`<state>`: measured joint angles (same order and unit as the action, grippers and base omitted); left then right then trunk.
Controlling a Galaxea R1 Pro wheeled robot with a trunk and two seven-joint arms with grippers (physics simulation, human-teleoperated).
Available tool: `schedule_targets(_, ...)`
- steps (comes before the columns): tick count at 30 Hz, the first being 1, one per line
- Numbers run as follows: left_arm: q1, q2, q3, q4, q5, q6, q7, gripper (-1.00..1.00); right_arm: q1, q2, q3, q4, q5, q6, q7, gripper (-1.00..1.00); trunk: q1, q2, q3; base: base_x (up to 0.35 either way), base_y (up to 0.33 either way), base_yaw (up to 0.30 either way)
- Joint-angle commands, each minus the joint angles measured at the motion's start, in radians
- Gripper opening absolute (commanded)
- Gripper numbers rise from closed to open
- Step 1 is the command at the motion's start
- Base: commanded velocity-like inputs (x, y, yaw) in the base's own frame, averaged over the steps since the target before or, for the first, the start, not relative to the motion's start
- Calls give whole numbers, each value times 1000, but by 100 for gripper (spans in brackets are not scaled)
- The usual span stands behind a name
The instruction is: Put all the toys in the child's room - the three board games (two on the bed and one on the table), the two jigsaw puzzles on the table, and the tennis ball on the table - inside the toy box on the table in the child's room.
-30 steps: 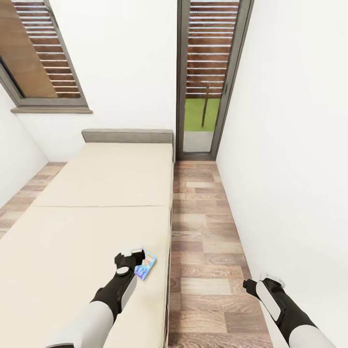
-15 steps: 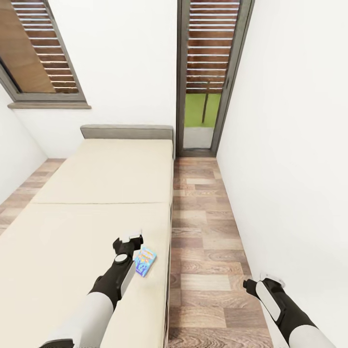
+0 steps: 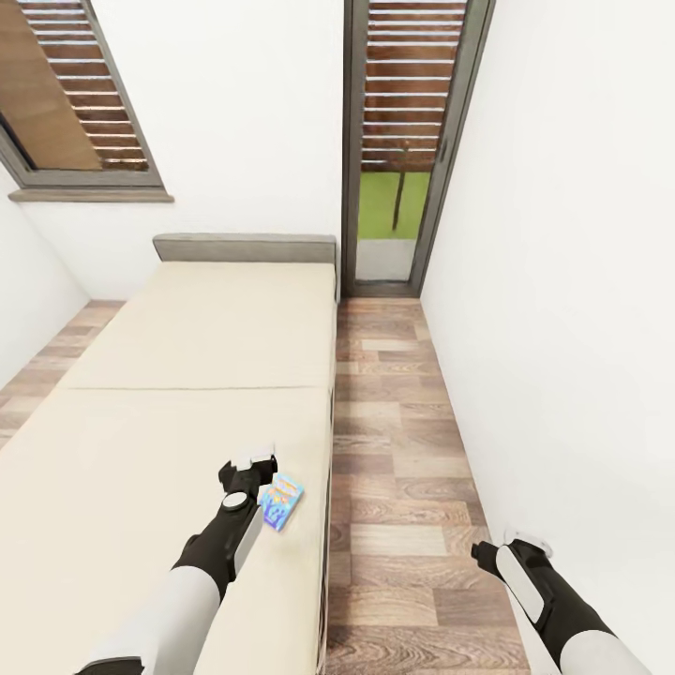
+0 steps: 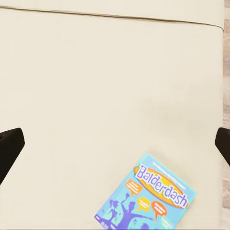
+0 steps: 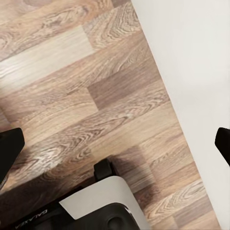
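The blue game (image 3: 281,500) lay flat on the bed (image 3: 187,375), near the mattress's right edge and close to the floor (image 3: 403,450). In the left wrist view the same blue game (image 4: 146,196), its cover reading "Balderdash", rested on plain beige mattress.

The left gripper (image 3: 251,464) hovered just beside the box, on its left. In the left wrist view its two fingertips sat at opposite edges of the frame, so we read the jaws as spread wide and holding nothing.

The right gripper (image 3: 506,546) hung low over the floor by the wall (image 3: 562,281). Its fingertips were likewise set far apart in the right wrist view, with nothing between them.

We judged this game not yet collected: it was ungrasped and remained on the bed. We could not establish the state of the other toys or the box.
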<state>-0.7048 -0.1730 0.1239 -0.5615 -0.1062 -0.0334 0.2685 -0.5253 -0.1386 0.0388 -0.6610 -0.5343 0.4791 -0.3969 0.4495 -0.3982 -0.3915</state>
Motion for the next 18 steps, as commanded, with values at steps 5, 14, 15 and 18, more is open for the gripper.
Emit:
schedule_targets(5, -1, -1, 7, 1, -10, -1, 0, 100, -1, -1, 4, -2, -9, 3, -8, 100, 0, -2, -10, 0, 0, 0)
schedule_targets(14, -1, -1, 7, 2, -10, 4, 0, 100, -1, -1, 4, -2, -9, 3, -8, 100, 0, -2, -25, 0, 0, 0)
schedule_targets(15, -1, -1, 7, 2, -10, 4, 0, 100, -1, -1, 4, -2, -9, 3, -8, 100, 0, -2, -26, 0, 0, 0)
schedule_targets(18, -1, -1, 7, 2, -10, 3, 0, 100, 0, -1, 4, -2, -9, 3, -8, 100, 0, -2, -31, 0, 0, 0)
